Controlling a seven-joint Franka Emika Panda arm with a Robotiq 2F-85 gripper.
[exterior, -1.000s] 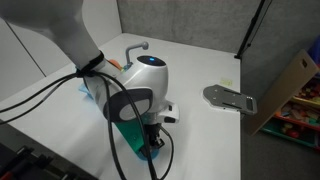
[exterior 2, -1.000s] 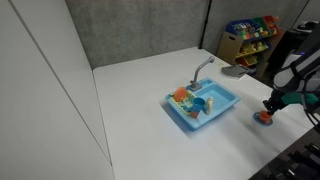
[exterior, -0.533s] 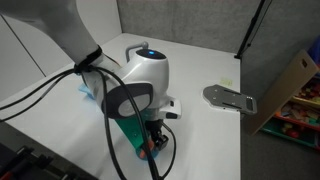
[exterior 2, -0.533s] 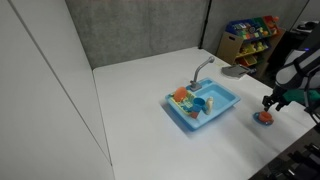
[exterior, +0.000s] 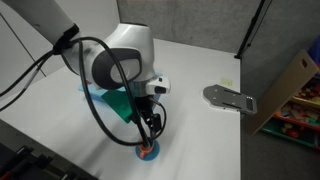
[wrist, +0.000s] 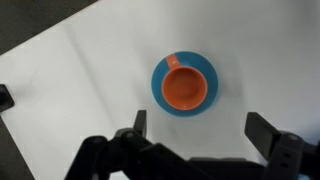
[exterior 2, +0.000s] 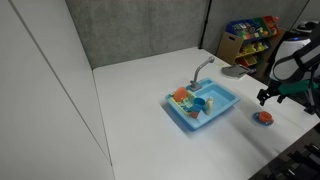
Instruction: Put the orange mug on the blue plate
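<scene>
The orange mug (wrist: 185,89) stands upright on the blue plate (wrist: 207,72) in the wrist view, its handle pointing to the upper left. My gripper (wrist: 200,126) is open above it, its fingers (wrist: 139,123) wide apart, with nothing between them. In both exterior views the mug (exterior: 146,148) (exterior 2: 264,116) rests on the plate (exterior: 147,156) (exterior 2: 264,122) near the table's edge. The gripper (exterior: 152,126) (exterior 2: 264,96) hangs a little above it, not touching.
A light blue toy sink (exterior 2: 224,105) with a grey faucet and small toys stands mid-table, partly hidden by the arm in an exterior view (exterior: 113,104). A grey flat piece (exterior: 230,97) lies farther off. A toy shelf (exterior 2: 248,38) stands beyond the table.
The jaws have gone from shut on the mug to wide open. The mug stays on the plate, and the gripper has lifted up away from it.
</scene>
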